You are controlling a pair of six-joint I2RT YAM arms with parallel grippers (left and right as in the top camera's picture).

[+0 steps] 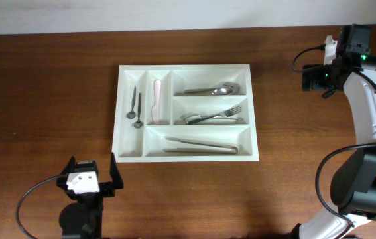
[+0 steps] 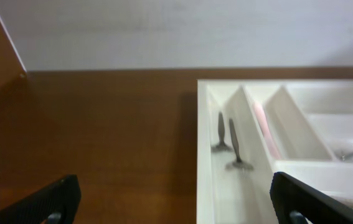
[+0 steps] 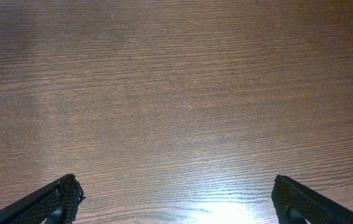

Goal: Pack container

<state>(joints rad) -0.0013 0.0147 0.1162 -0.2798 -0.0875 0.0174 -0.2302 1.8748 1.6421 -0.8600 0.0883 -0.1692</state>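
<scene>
The container point(image 1: 186, 67) is a white cutlery tray in the middle of the table. Its far-left narrow slot holds two small dark spoons point(image 1: 133, 106); the slot beside it holds a pink-handled knife point(image 1: 156, 101). The long slots hold spoons point(image 1: 213, 89), forks point(image 1: 213, 117) and tongs point(image 1: 201, 145). My left gripper point(image 1: 93, 160) sits open just off the tray's near left corner with nothing in it. In the left wrist view the left gripper point(image 2: 176, 202) faces the tray's left wall point(image 2: 202, 143) and the small spoons point(image 2: 233, 146). My right gripper point(image 3: 176, 205) hangs open over bare wood, far right of the tray.
The brown wooden table point(image 1: 42, 99) runs to a pale wall at the back. The right arm point(image 1: 373, 113) curves along the table's right edge, its wrist point(image 1: 327, 70) near the far right corner. The left arm's base point(image 1: 78, 222) stands at the front edge.
</scene>
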